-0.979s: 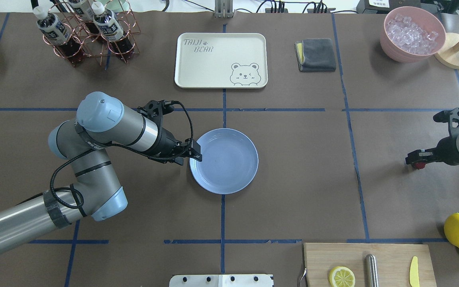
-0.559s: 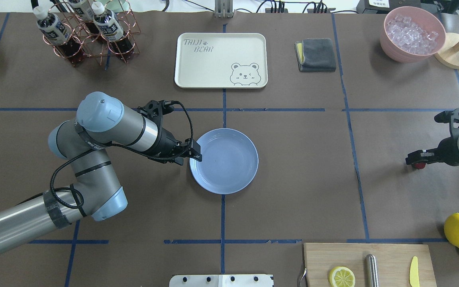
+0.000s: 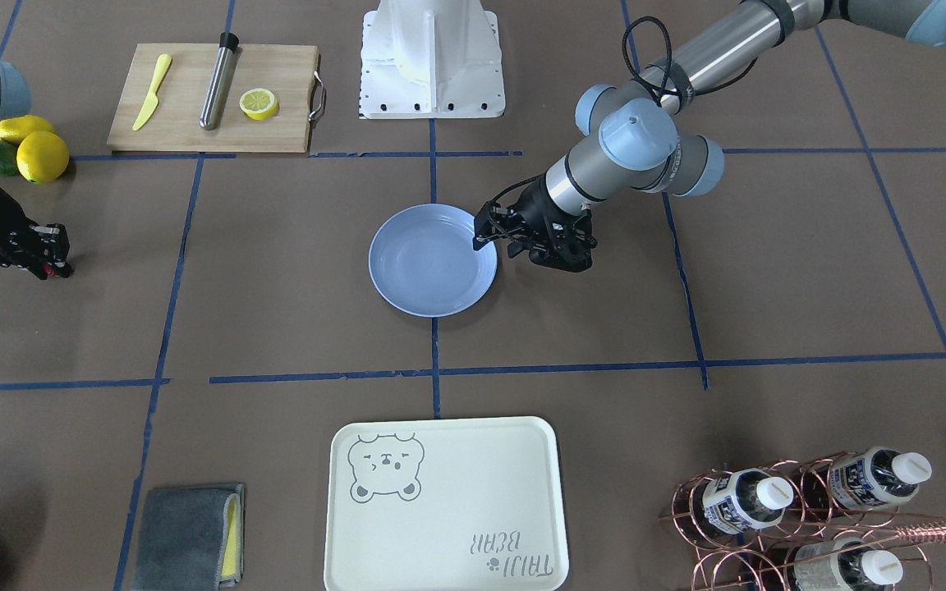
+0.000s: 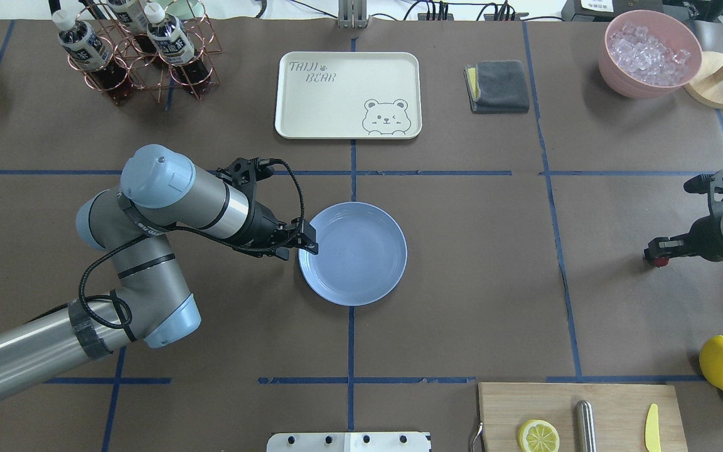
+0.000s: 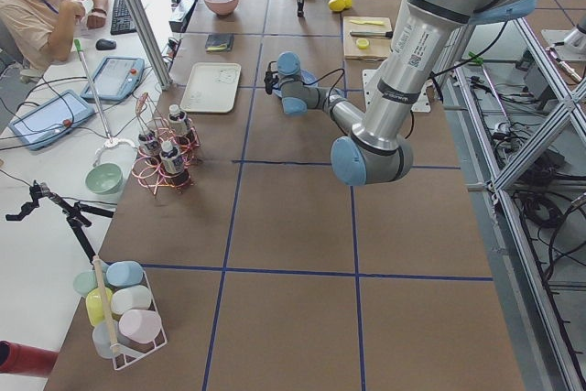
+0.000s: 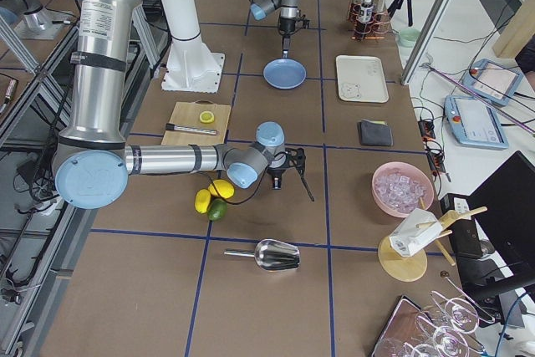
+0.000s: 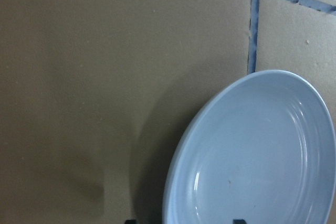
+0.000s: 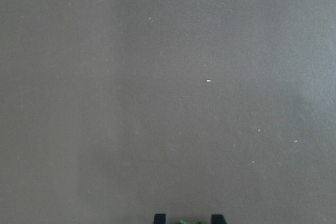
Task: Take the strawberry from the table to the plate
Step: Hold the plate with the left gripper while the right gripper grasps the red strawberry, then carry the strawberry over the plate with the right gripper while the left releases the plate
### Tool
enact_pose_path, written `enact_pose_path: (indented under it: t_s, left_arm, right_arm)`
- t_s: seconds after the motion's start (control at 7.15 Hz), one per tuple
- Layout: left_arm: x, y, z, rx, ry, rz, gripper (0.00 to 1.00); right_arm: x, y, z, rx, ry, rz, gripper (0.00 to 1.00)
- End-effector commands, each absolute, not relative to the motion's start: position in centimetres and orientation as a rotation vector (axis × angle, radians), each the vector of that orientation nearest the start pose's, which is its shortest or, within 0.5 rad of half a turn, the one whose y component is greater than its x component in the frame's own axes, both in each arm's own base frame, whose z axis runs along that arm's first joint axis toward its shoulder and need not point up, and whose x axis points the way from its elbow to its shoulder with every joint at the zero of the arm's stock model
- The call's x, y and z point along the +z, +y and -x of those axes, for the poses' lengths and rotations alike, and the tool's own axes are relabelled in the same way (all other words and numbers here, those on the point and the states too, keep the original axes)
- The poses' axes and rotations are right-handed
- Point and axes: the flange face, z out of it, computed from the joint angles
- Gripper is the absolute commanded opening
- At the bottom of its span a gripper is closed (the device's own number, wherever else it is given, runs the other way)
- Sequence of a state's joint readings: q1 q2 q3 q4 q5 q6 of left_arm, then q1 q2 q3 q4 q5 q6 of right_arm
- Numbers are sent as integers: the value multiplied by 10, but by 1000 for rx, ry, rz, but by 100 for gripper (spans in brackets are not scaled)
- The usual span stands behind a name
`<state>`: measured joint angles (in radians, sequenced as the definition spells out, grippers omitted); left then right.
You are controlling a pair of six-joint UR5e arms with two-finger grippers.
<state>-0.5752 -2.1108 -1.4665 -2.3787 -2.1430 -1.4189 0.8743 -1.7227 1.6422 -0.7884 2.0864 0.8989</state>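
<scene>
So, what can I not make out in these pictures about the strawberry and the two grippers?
The strawberry: in the overhead view it is only a tiny red speck at the right gripper, too small to show its shape.
Right wrist view: the bottom edge cuts it off, leaving a green bit between the fingertips. Gripped or not, I cannot tell.
The left gripper: in the overhead view its own fingers hide whether it touches the plate.

A: Plate (image 4: pixel 361 282)?
B: Round, glossy lt-blue, raised rim; lying flat at ctr of brown-paper table (image 4: pixel 474 263), over one blue tape line.
A: Strawberry (image 4: pixel 659 261)?
B: Tiny red spot, sitting betw. right gripper (image 4: pixel 653 257) fingertips, well apart from plate.
</scene>
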Motion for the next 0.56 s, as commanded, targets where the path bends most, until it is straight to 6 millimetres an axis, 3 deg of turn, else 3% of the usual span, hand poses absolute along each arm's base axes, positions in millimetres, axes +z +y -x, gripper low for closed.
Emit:
enact_pose_path:
  t_s: [0.0,0.28,0.42]
  left_arm:
    - [294,-439,-532,-7,1297,33,68]
    - [286,-440,-527,-4,1310,25,68]
    - [284,-438,-508,-12,1323,8,68]
  right_arm:
    - [598,-406,229,1,-859,-146,0]
    - [515,-414,240,65,-904,-137,0]
    - [452,-443,264,148,-935,-115,0]
